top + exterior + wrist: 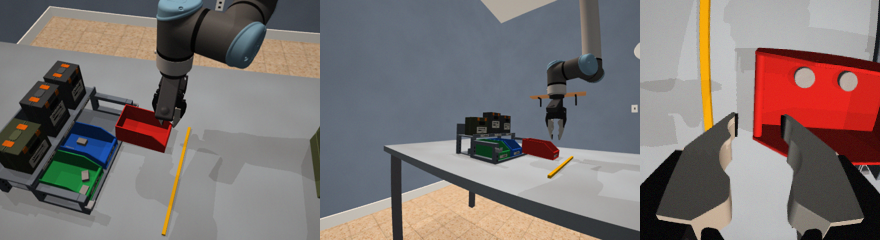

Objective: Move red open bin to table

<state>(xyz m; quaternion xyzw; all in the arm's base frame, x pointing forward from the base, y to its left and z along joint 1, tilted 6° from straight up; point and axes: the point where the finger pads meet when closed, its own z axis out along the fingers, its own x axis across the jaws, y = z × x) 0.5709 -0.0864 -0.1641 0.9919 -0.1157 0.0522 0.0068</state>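
Observation:
The red open bin (143, 130) stands upright on the table, just right of the shelf rack (51, 144). It also shows in the side view (539, 148) and in the wrist view (815, 110), where two round grey parts (825, 79) lie inside it. My gripper (168, 124) hangs above the bin's low front end, clear of it in the side view (555, 135). Its fingers stand partly apart with nothing between them; one fingertip is over the bin's front wall, the other over the table.
A long yellow bar (177, 178) lies on the table right of the bin. The rack holds a blue bin (89, 143), a green bin (69, 171) and three dark cases (41, 103). An olive box (315, 160) sits at the right edge.

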